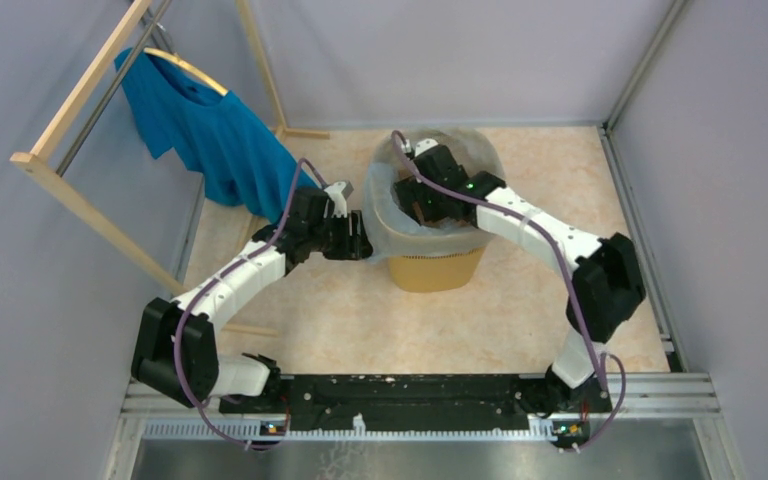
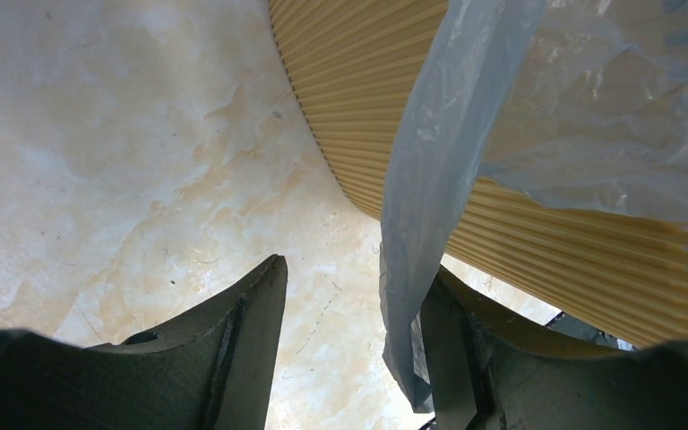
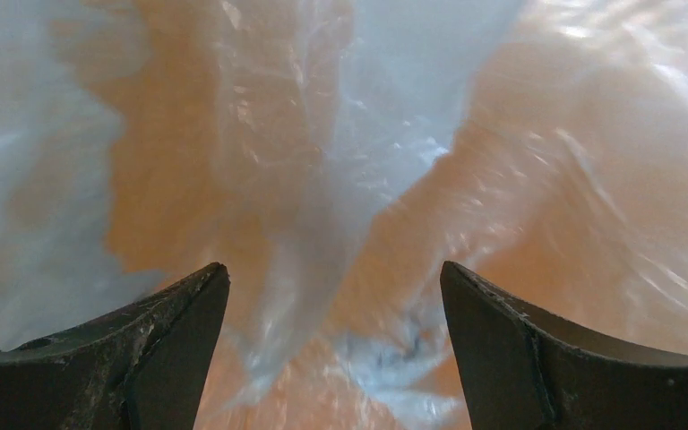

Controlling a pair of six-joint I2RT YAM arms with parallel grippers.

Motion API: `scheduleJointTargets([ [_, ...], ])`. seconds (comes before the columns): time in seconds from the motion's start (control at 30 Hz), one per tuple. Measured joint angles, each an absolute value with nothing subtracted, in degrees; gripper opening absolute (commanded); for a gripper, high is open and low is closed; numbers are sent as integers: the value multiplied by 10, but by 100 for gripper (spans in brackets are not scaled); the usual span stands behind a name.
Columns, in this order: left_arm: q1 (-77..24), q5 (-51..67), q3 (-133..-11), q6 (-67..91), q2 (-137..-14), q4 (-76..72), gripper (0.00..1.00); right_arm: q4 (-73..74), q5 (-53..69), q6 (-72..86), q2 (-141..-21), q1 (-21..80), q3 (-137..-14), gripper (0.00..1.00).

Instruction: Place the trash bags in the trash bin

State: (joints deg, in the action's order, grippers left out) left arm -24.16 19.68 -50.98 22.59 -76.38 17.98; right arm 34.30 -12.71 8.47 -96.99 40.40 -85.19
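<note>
The yellow-orange trash bin (image 1: 438,270) stands mid-floor with the pale translucent trash bag (image 1: 381,222) spread over its rim and hanging down its left side. My right gripper (image 1: 412,205) reaches down inside the bin. In the right wrist view it (image 3: 333,278) is open, with bag film (image 3: 358,134) lining the orange wall ahead and nothing between the fingers. My left gripper (image 1: 363,240) sits just outside the bin's left wall. There it (image 2: 354,305) is open; a hanging strip of the bag (image 2: 430,179) lies against the inner face of its right finger (image 2: 452,349), beside the ribbed bin wall (image 2: 367,90).
A bright blue T-shirt (image 1: 210,130) hangs on a hanger from a wooden rack (image 1: 70,110) at the back left, close to my left arm. Grey enclosure walls surround the marbled floor. A metal rail (image 1: 410,400) carries both arm bases at the near edge.
</note>
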Motion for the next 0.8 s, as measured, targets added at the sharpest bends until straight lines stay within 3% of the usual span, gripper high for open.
scheduleJointTargets([
  [0.43,-242,196,-509,226,-764,179,66,246,-114,113,-1054,404,-789,88],
  [0.67,-242,196,-505,226,-763,174,68,253,-115,116,-1054,404,-798,89],
  [0.8,-242,196,-498,227,-759,169,74,283,-124,112,-1042,404,-815,91],
])
